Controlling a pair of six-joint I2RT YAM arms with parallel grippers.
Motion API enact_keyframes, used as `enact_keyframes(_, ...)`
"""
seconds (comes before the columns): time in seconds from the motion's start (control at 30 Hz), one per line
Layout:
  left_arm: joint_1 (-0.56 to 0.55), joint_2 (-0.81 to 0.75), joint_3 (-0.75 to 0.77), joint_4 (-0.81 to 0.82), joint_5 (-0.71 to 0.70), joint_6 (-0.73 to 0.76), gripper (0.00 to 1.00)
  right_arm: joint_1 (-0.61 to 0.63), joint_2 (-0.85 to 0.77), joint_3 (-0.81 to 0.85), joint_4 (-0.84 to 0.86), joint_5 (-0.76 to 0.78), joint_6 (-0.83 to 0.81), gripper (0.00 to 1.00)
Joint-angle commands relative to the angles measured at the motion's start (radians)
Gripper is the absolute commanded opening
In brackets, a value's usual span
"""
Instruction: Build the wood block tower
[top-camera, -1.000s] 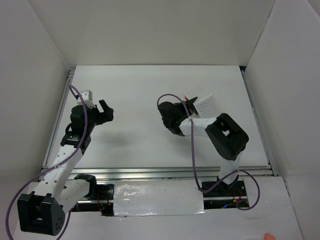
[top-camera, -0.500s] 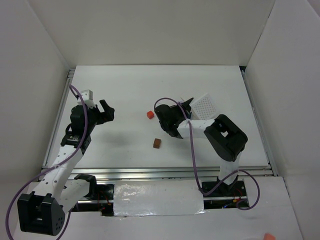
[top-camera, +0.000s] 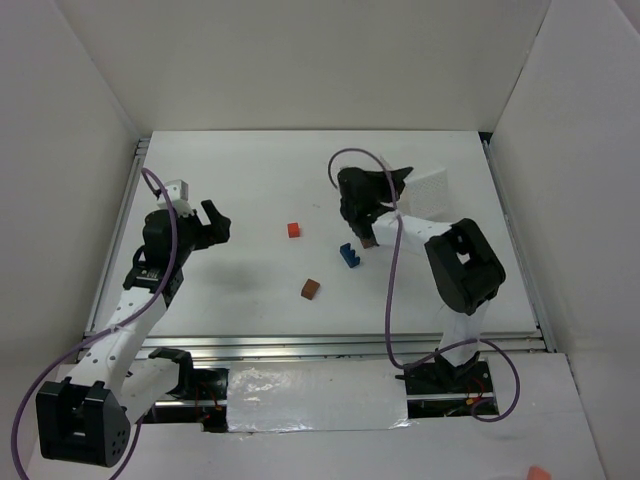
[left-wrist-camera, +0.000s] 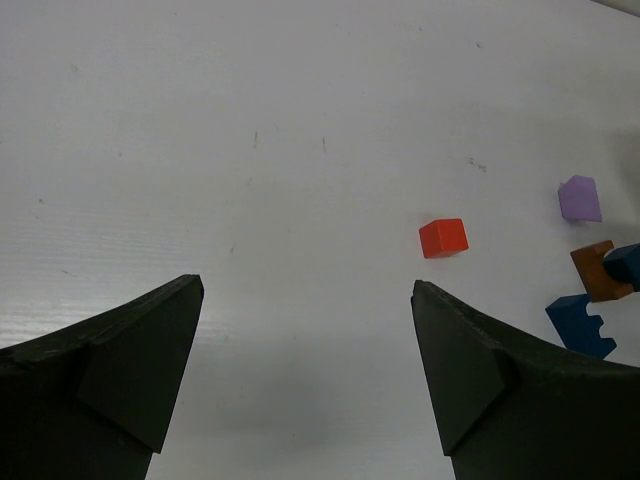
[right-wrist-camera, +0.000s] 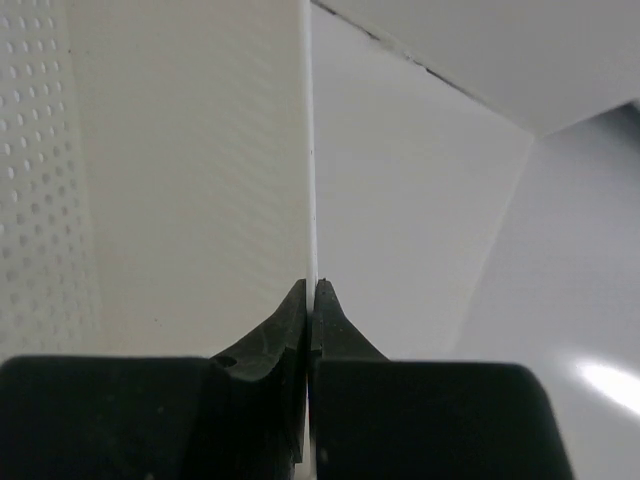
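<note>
A red block, a blue block, a brown-orange block and a pale purple block are seen; the white tray is patterned with dots.

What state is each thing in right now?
left gripper: jaws open, empty.
tray: held by one wall.
right gripper: jaws shut on that wall.
red block: loose, unstacked.
blue block: loose, unstacked.
brown block: loose, unstacked.
purple block: loose, unstacked.
</note>
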Motion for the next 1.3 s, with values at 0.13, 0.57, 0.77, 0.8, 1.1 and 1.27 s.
enact_keyframes(0.13,0.005,-0.006,0.034,0.028,0.015,0.011,0.99,-0.175,-0.060,0.383,-0.244,-0.309,0.968,0.00)
enact_keyframes(0.57,0.008,0.018,0.071,0.007,0.053,0.025,0.99,-0.648,0.053,0.469,-0.665,-1.144,1.576,0.00)
enact_keyframes(0.77,0.006,0.053,0.083,0.002,0.071,0.037,0.99,-0.744,0.090,0.489,-0.774,-1.440,1.505,0.00)
enact_keyframes(0.8,0.008,0.057,0.086,-0.005,0.078,0.039,0.99,-0.752,0.104,0.489,-0.778,-1.443,1.502,0.00)
enact_keyframes(1.1,0.006,0.069,0.089,-0.012,0.087,0.056,0.99,-0.767,0.142,0.495,-0.772,-1.308,1.474,0.05)
enact_keyframes(1.27,0.005,0.061,0.093,-0.019,0.085,0.060,0.99,-0.783,0.155,0.506,-0.772,-1.266,1.514,0.00)
